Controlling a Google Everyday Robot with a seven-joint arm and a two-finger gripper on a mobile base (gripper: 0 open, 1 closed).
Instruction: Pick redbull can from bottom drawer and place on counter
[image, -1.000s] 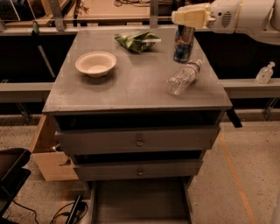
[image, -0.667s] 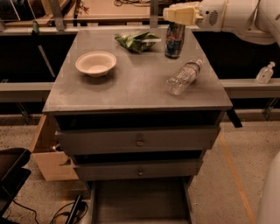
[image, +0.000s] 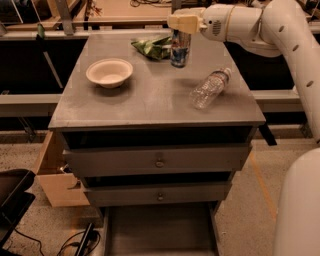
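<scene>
The redbull can (image: 180, 48) is upright at the back of the counter (image: 150, 95), blue and silver with a red mark. My gripper (image: 181, 31) reaches in from the right and sits over the can's top, shut on it; the can's base is several cm above the counter surface. The bottom drawer (image: 160, 232) is pulled open at the foot of the cabinet, dark inside, with nothing visible in it.
A white bowl (image: 109, 72) sits at the counter's left. A green crumpled bag (image: 152, 47) lies just left of the can. A clear water bottle (image: 209, 88) lies on its side at the right. A cardboard box (image: 55, 175) stands left of the cabinet.
My gripper has carried the can leftward along the back of the counter, toward the green bag. The bowl, bottle and drawers have not moved.
</scene>
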